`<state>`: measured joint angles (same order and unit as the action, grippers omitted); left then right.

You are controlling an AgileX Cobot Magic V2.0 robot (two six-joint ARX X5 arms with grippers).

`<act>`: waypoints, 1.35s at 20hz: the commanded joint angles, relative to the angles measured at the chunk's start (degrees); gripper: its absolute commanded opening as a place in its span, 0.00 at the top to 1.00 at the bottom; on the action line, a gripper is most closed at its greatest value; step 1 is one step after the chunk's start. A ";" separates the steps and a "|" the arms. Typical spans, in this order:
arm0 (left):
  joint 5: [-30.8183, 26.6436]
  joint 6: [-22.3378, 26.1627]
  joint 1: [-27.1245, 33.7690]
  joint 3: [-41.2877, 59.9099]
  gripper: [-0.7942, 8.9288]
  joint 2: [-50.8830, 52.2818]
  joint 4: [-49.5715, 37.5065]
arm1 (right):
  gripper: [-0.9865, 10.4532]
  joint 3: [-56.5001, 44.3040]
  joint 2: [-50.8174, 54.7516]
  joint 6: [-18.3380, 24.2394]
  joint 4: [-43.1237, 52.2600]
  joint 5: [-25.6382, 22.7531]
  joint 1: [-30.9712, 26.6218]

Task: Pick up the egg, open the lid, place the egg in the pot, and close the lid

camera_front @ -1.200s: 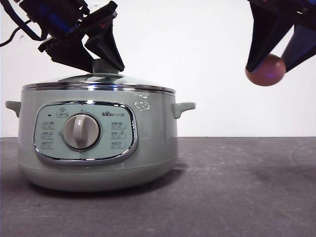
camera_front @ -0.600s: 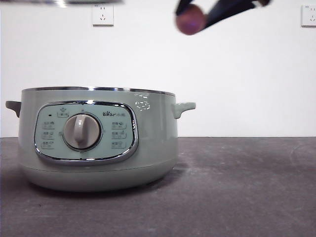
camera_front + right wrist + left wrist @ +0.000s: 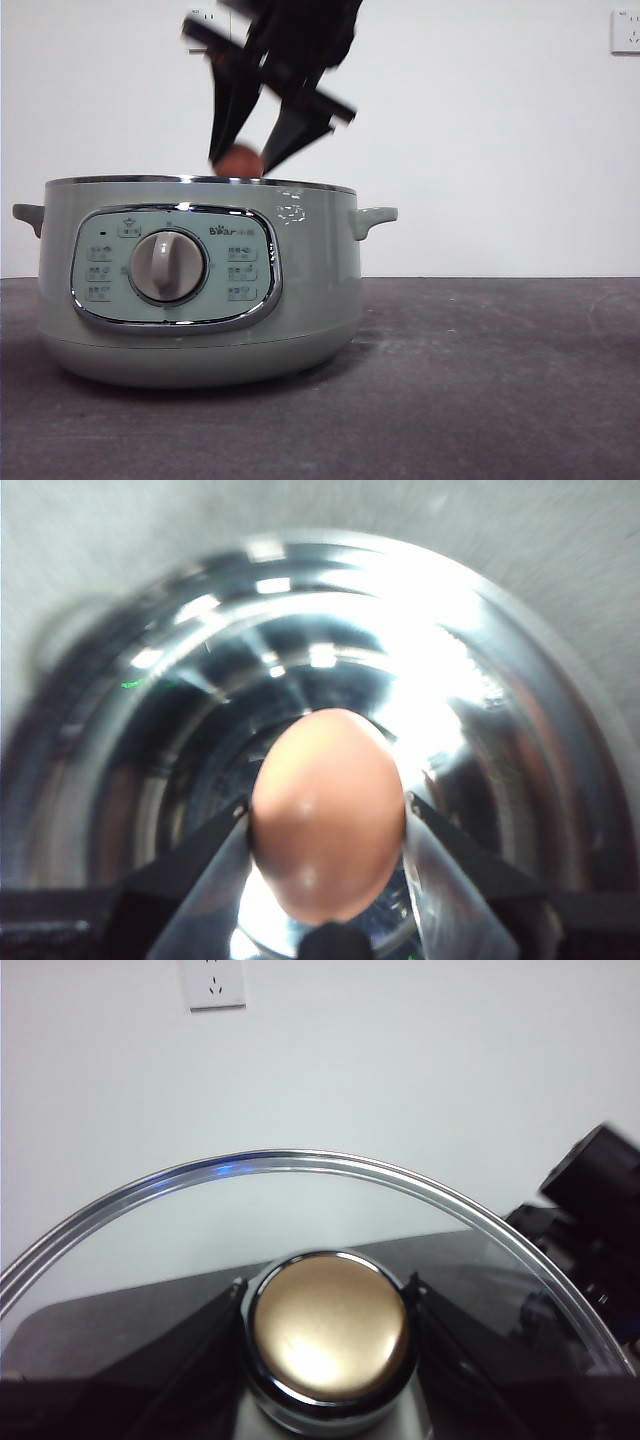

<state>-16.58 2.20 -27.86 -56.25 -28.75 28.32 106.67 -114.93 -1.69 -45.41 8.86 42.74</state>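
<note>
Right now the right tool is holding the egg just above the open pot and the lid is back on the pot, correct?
Not the lid: the left wrist view shows the left tool holding it by its knob, off the pot. The right tool does hold the egg over the open pot.

The front view is being lit evenly and brightly, with the white wall [image 3: 500,130] nearly washed out. The right hand [image 3: 243,160] is being smeared by motion blur. A soft shadow is being cast on the table [image 3: 480,380] beside the pot [image 3: 195,290]. Strong glare is being thrown off the pot's steel interior [image 3: 440,670], whose edges are being blurred. The lid [image 3: 300,1165] rim is catching a bluish glint.
</note>
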 commanded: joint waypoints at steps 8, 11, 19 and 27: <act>-0.04 0.85 0.07 -0.46 0.93 0.04 -0.87 | 0.92 0.13 -9.09 6.34 -0.02 -5.03 4.48; -0.04 0.83 0.07 -0.46 0.93 0.04 0.46 | 0.92 0.13 -9.84 6.75 0.46 -5.20 4.59; -0.02 0.83 0.07 -0.46 0.93 0.02 2.49 | 0.60 0.13 -11.02 6.67 -0.02 -6.27 4.70; 0.07 0.81 0.07 -0.46 0.93 -0.96 2.97 | 0.57 0.24 -3.17 6.03 -3.93 -6.69 3.72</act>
<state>-16.43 2.39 -27.86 -56.25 -30.33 34.26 106.94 -117.99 4.91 -50.13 1.85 46.35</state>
